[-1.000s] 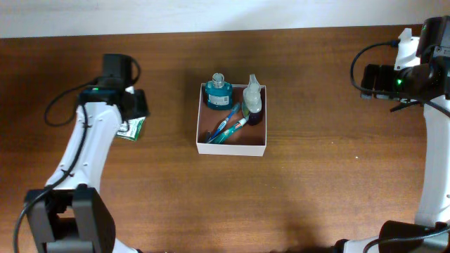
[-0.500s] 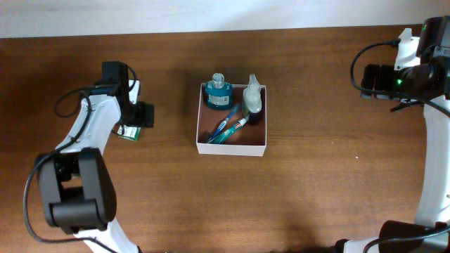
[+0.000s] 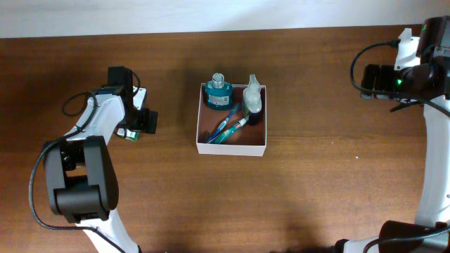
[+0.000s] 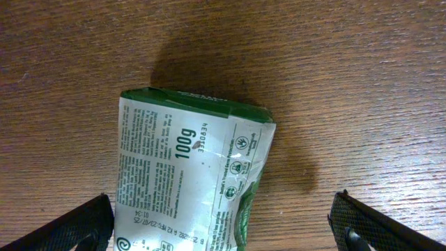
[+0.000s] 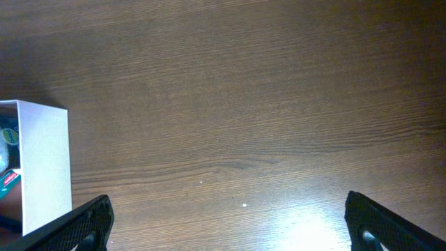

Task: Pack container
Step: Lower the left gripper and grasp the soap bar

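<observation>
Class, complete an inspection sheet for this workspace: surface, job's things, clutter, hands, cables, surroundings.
Surface: brown wooden table.
Job's things: white-walled container holding blue bottle, toothbrushes, pale pouch; green-and-white packet outside it, on the table.
Clutter: nothing seen.
Hands: left hand open over the packet; right hand open over bare wood.
Cables: black left-arm cable and right-arm cable, both looping.
Surroundings: pale strip along the table's far edge.

One container [image 3: 230, 149], one green-and-white packet [image 4: 188, 174], one blue bottle [image 3: 219, 93], one pale tube [image 3: 253, 98] and two toothbrushes [image 3: 225, 129].
</observation>
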